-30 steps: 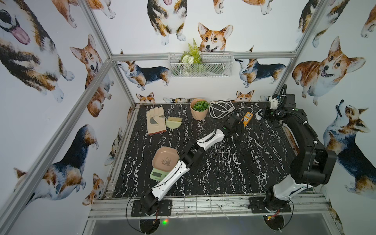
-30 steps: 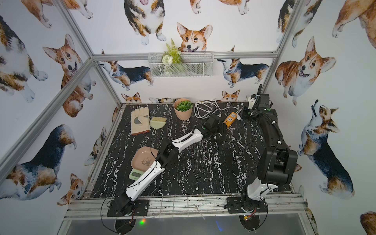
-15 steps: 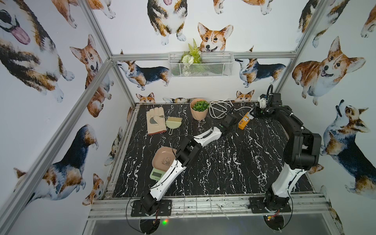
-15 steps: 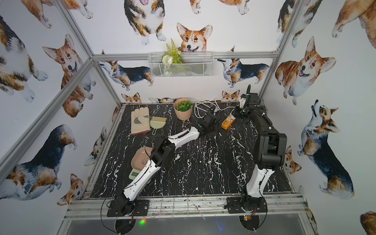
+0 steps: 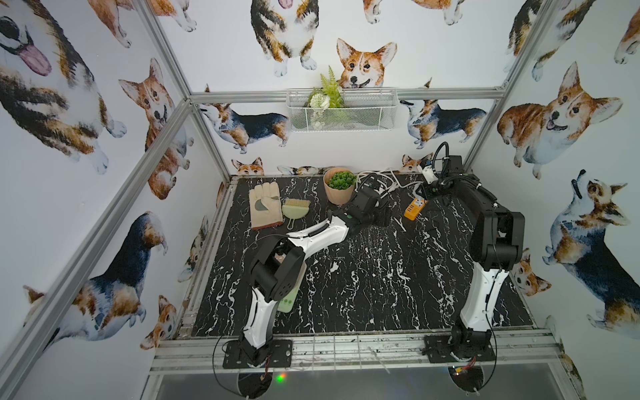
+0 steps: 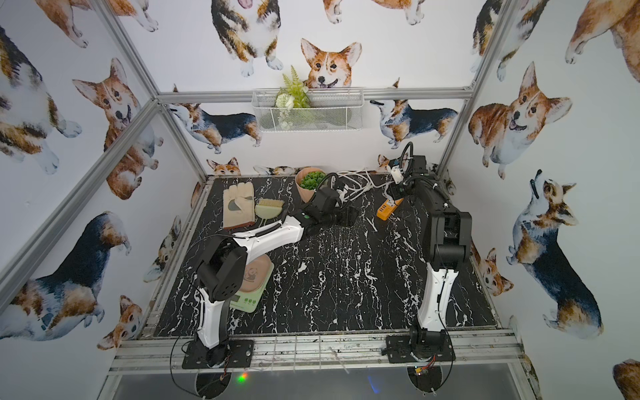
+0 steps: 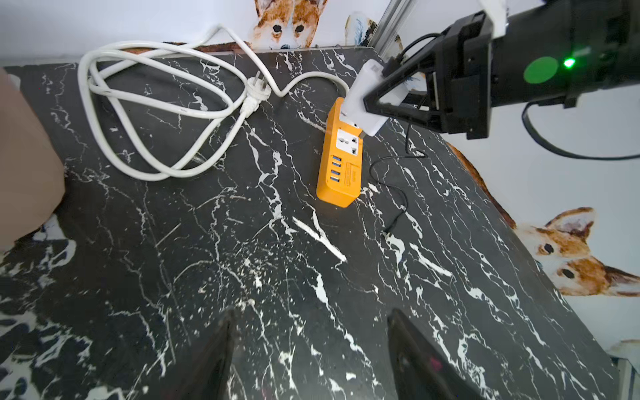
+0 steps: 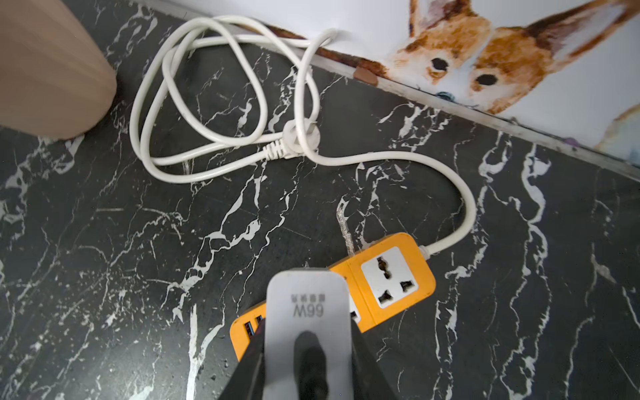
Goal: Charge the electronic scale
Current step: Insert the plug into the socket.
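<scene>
Electronic scale [image 6: 251, 282] sat flat at about 8 o'clock on the table [image 6: 346, 277], taking 6 o'clock as the edge by the arm bases. It lay near the base of the left arm [image 6: 266, 239] and partly hidden under that arm's elbow in both top views. No cable reached it, and it probably waited there while the power end was dealt with first. Well apart, near 1 o'clock, the right gripper [image 7: 370, 100] was clamped on the white charger block [image 8: 306, 311], holding it tilted down onto the socket end of the orange power strip [image 7: 341, 166], presumably to plug it in; whether its prongs were seated I could not tell. A thin black cable [image 7: 391, 194] lay on the table just beside the strip, its free end loose. The left gripper [image 7: 311, 346] hovered empty with jaws spread at about 12 o'clock, facing the strip, likely ready to steady it. The scale looked small and flat: a pale-green body, green buttons at its near end, and a pinkish-tan rounded-square tray with a panda print
</scene>
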